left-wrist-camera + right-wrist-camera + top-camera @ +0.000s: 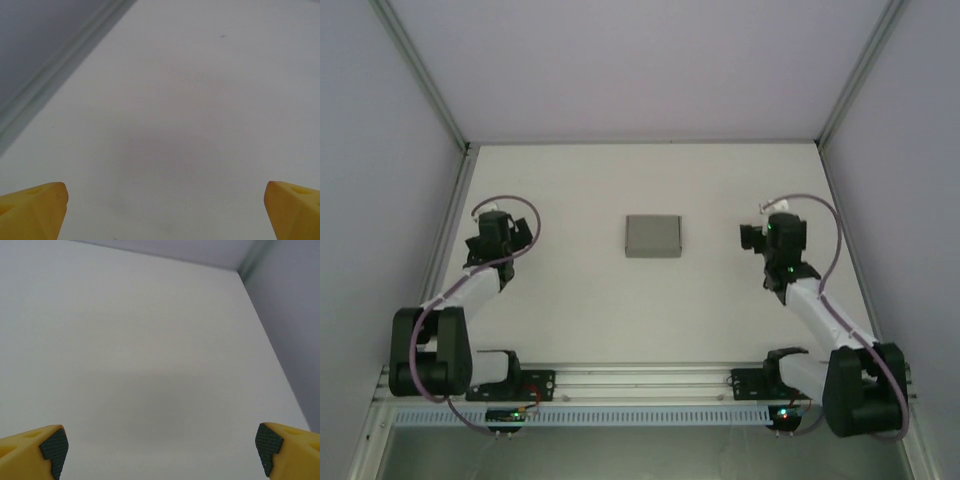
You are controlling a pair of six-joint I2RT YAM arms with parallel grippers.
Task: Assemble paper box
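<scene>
Grey cardboard, the paper box (653,236) looked already folded into shape. The left gripper (165,190) and right gripper (160,432) stood wide open, empty, well apart on either side of it. Probably only checking its closure remained.

A: What encloses the white table (580,320)?
B: Pale grey walls (380,150) rise on its left, right and far sides, with aluminium posts (423,70) at its far corners.
A: And its near edge?
B: A metal rail (650,378) runs along it, a slotted strip (650,413) just outside.
</scene>
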